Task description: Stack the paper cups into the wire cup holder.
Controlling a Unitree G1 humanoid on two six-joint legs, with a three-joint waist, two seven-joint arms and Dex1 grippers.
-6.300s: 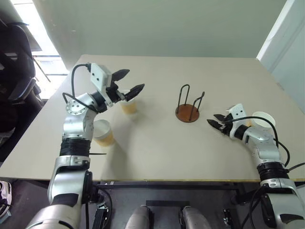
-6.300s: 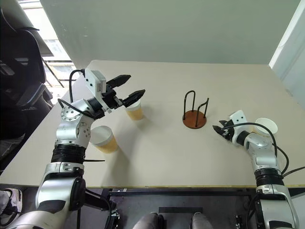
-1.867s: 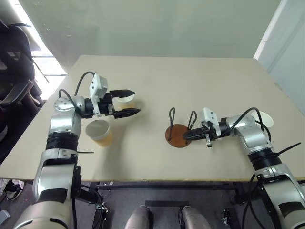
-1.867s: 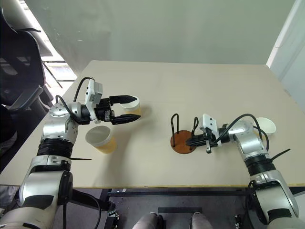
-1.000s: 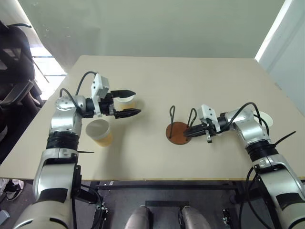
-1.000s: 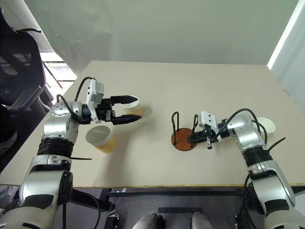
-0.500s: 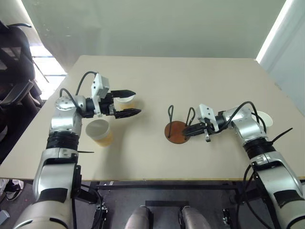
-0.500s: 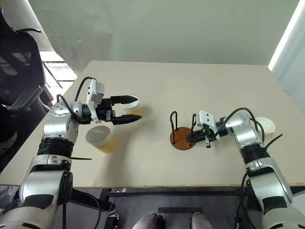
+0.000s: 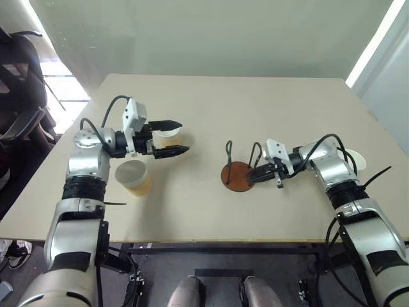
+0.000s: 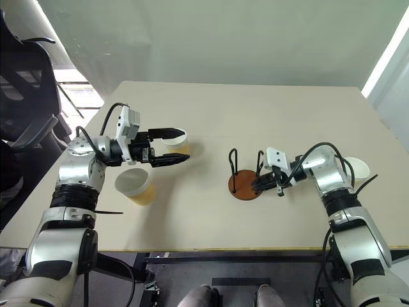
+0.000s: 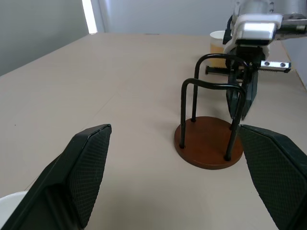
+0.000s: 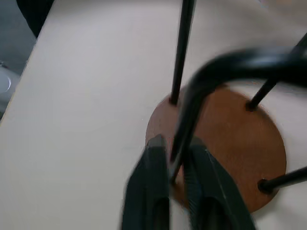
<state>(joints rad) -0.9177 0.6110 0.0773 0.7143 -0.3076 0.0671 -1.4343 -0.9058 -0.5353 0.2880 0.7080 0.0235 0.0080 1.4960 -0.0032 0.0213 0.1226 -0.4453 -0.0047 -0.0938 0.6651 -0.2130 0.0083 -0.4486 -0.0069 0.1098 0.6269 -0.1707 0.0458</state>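
Head views: wire cup holder (image 9: 238,174) upright at table (image 9: 255,109) centre, empty. Three paper cups (image 9: 135,178) stand apart, empty.
Left wrist: left gripper (image 11: 177,177) spread wide, holding nothing.
Right wrist: right gripper (image 12: 173,165) fingers straddle one wire loop, slightly parted.

Soft daylight, blurred right wrist view

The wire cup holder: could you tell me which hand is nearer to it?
Right. The right hand straddles one wire of the wire cup holder; the left hand hangs apart, over a paper cup.
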